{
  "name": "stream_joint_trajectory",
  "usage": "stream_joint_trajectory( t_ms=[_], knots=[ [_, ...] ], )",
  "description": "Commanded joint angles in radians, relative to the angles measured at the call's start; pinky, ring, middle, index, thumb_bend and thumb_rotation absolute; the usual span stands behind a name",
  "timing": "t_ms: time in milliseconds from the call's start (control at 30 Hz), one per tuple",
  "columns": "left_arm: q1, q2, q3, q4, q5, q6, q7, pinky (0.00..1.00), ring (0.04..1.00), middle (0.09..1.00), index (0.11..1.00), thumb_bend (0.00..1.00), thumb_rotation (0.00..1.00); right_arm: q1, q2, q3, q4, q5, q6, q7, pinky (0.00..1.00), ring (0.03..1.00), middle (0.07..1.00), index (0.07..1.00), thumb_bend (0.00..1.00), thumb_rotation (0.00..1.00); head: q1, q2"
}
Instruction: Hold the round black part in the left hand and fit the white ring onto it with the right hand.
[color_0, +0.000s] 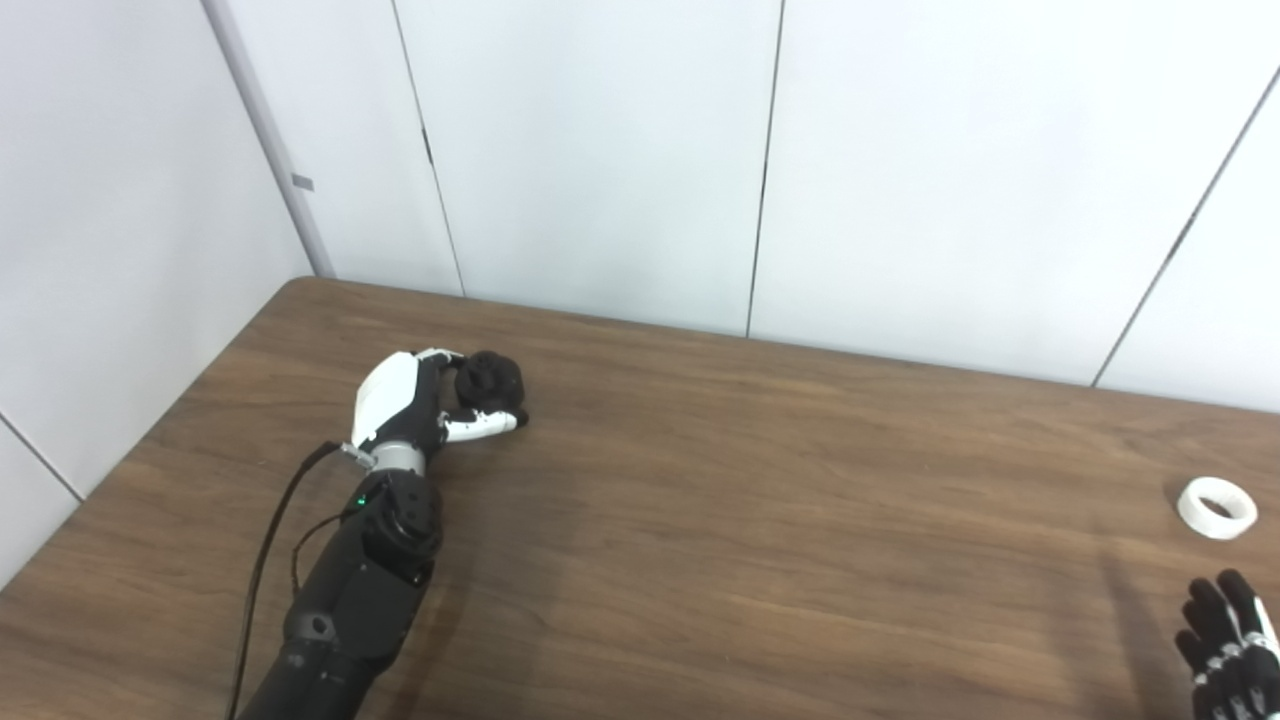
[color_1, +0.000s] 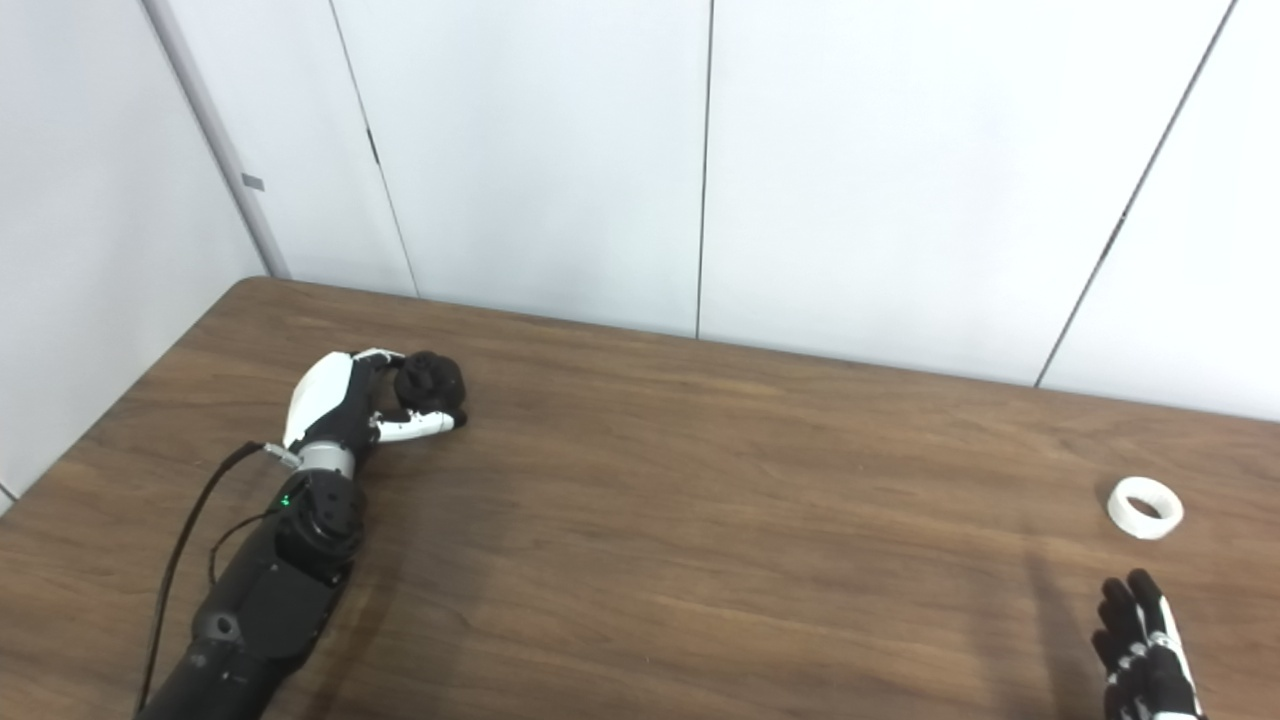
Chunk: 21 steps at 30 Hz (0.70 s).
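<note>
Bright, even light fills the scene, with the white wall panels (color_0: 600, 150) nearly washed out. The brown table (color_0: 750, 520) shows a soft sheen and faint, diffuse shadows right of the left arm (color_0: 350, 590) and near the white ring (color_1: 1146, 507). Focus is slightly soft throughout; the black hands lose detail.

We can read no text, label, brand, number or sign anywhere in either view, from upper left to lower right of the frame.

table (color_1: 700, 520): bare wood between hands | white ring (color_1: 1146, 507): unobstructed, near right hand (color_1: 1145, 650)
</note>
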<state>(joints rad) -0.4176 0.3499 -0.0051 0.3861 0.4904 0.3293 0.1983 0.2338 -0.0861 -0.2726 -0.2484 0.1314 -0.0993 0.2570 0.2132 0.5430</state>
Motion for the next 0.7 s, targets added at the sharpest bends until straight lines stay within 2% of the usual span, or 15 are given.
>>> stream_joint_trajectory(
  t_ms=[0,100,133,167,233,633,667],
  knots=[
    [-0.061,0.024,0.016,-0.009,0.002,-0.043,0.051,1.0,0.971,0.892,0.658,0.82,0.22,0.191,-0.014,0.012,-0.059,0.012,-0.052,0.006,1.0,0.996,0.98,0.992,0.49,1.0,0.001,0.0],
    [-0.063,0.02,0.019,-0.003,-0.004,-0.059,0.061,1.0,0.963,0.883,0.623,0.8,0.17,0.192,-0.016,0.011,-0.057,0.018,-0.052,0.009,1.0,0.99,0.979,0.995,0.48,1.0,0.0,0.0],
    [-0.064,0.016,0.023,0.0,-0.01,-0.067,0.068,1.0,0.959,0.875,0.546,0.64,0.11,0.193,-0.017,0.011,-0.057,0.023,-0.051,0.011,1.0,0.993,0.982,0.998,0.49,1.0,0.0,0.002],
    [-0.065,0.014,0.025,0.003,-0.014,-0.073,0.073,1.0,0.956,0.867,0.518,0.58,0.08,0.193,-0.018,0.011,-0.057,0.027,-0.051,0.013,1.0,0.995,0.984,0.998,0.49,1.0,0.0,0.002],
    [-0.068,0.01,0.028,0.011,-0.019,-0.086,0.083,1.0,0.946,0.851,0.496,0.54,0.06,0.193,-0.018,0.01,-0.06,0.027,-0.046,0.013,1.0,0.998,0.985,0.998,0.49,1.0,0.0,0.001],
    [-0.07,0.015,0.016,0.025,-0.022,-0.123,0.095,1.0,0.898,0.808,0.488,0.51,0.05,0.189,-0.023,0.009,-0.047,0.014,-0.06,0.013,1.0,0.999,0.982,0.998,0.5,1.0,-0.003,0.001],
    [-0.069,0.015,0.014,0.025,-0.021,-0.124,0.094,1.0,0.898,0.81,0.488,0.51,0.05,0.188,-0.023,0.01,-0.048,0.013,-0.058,0.013,1.0,1.0,0.984,0.999,0.53,1.0,-0.003,0.001]
  ],
)
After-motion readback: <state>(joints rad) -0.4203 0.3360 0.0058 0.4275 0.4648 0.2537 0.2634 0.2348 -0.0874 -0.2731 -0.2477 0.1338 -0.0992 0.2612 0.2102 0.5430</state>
